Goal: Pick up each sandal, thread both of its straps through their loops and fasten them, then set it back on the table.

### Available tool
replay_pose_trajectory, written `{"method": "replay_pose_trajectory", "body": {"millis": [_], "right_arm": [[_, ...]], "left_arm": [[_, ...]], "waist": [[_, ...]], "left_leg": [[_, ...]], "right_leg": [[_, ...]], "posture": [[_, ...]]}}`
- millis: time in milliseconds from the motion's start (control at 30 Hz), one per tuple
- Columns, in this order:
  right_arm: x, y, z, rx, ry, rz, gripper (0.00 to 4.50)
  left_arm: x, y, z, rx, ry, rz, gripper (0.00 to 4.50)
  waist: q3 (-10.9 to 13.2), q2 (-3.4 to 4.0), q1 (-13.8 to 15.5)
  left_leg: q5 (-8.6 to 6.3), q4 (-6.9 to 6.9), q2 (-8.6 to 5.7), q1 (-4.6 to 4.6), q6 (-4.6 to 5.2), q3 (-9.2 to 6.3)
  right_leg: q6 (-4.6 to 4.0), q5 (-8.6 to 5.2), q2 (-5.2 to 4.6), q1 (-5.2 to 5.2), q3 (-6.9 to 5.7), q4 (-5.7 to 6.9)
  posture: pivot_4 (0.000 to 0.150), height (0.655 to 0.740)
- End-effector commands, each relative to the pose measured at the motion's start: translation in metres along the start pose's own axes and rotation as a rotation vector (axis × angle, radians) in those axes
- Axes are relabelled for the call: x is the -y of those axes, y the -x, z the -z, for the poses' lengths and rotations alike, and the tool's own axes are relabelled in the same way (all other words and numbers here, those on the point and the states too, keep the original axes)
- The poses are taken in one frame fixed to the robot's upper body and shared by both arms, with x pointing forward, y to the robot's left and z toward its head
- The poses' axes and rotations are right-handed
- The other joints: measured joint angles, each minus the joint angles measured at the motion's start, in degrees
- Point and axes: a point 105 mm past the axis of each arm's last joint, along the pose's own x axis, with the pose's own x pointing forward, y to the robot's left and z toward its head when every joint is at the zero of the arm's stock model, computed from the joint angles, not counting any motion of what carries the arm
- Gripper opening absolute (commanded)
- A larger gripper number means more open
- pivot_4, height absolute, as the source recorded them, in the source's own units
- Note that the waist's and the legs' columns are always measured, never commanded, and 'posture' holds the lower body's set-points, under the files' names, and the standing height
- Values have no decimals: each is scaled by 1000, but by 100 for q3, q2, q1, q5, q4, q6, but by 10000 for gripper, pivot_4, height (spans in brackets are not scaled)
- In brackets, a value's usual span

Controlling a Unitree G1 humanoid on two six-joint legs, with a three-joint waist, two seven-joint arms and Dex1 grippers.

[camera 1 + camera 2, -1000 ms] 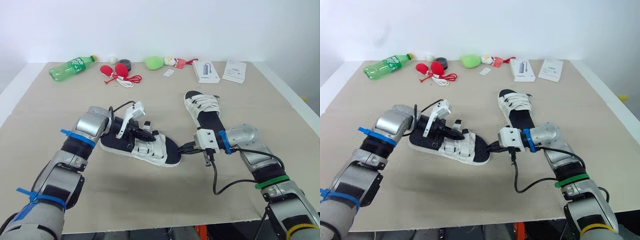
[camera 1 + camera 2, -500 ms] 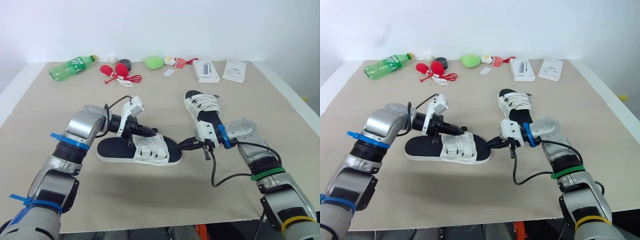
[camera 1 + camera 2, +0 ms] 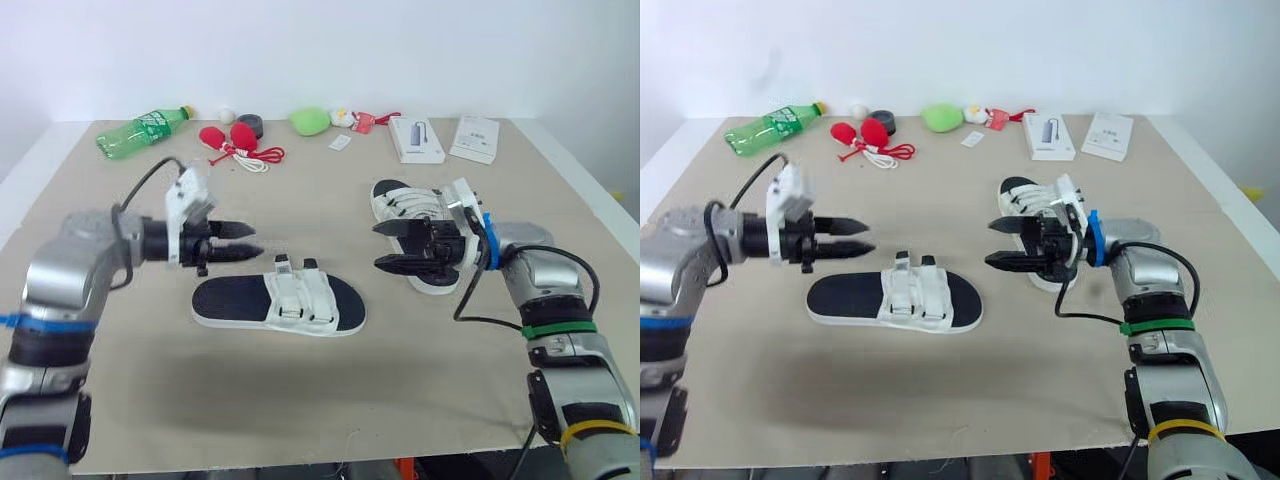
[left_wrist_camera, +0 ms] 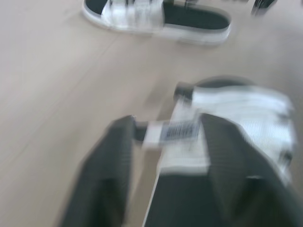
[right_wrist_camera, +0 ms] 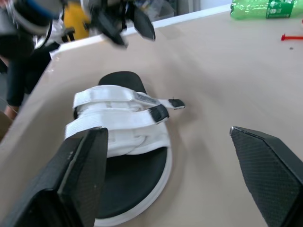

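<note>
One black-soled sandal with white straps [image 3: 280, 302] lies flat on the table's middle, and nothing touches it. My left gripper [image 3: 240, 242] hovers just above and left of its heel end, open and empty, pointing right. My right gripper [image 3: 395, 246] is open wide to the right of the sandal's toe, pointing left, with nothing between its fingers. The second sandal [image 3: 405, 203] lies behind the right gripper, which partly hides it. The right wrist view looks along the first sandal [image 5: 118, 123], with both straps lying across it, and my left gripper [image 5: 123, 19] shows beyond.
Along the far edge lie a green bottle [image 3: 140, 130], red items with a cord [image 3: 232, 142], a grey roll [image 3: 250, 125], a green lump [image 3: 308, 121] and two white boxes [image 3: 415, 140] [image 3: 474, 138]. Bare tabletop surrounds the middle sandal.
Both grippers opened and let go of the middle sandal, which now lies flat. The left gripper drew back to the left, the right one back to the right.
</note>
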Motion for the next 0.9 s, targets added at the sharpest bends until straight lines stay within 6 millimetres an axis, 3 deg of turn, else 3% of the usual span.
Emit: {"method": "replay_pose_trajectory", "body": {"millis": [33, 67, 300, 633, 900], "right_arm": [[-8, 7, -12, 61, 74, -16, 45000], [-9, 8, -10, 61, 81, -16, 45000], [-19, 15, 0, 17, 97, -25, 45000], [-29, 22, 4, 9, 122, -10, 45000], [-35, 27, 5, -7, 133, 11, 45000]], "left_arm": [[14, 1, -1, 37, -270, -31, 40956], [19, -1, 6, 30, -318, -24, 44673], [19, -21, 24, 53, -430, -25, 44673], [4, -62, 28, 109, -381, 54, 44673], [0, -79, 28, 128, -263, 164, 44673]], "waist": [[0, 0, 7], [0, 0, 21], [0, 0, 44], [-1, 3, 39], [-3, 5, 27]], "left_leg": [[0, 2, 0, -3, 0, 0], [0, 4, 0, -3, 0, 1], [4, 32, 2, -2, 0, 30], [9, 31, 2, -3, 1, 25], [9, 30, 1, -4, 1, 21]], "right_leg": [[-1, 1, 0, -2, 0, 0], [-1, 2, 0, -2, 0, 0], [-23, 5, -12, 6, 7, -1], [9, 23, -5, 5, 7, 1], [15, 21, -3, 6, 6, 3]], "posture": [[1500, 7400], [1500, 7400], [1500, 7400], [1500, 7400], [1500, 7400]]}}
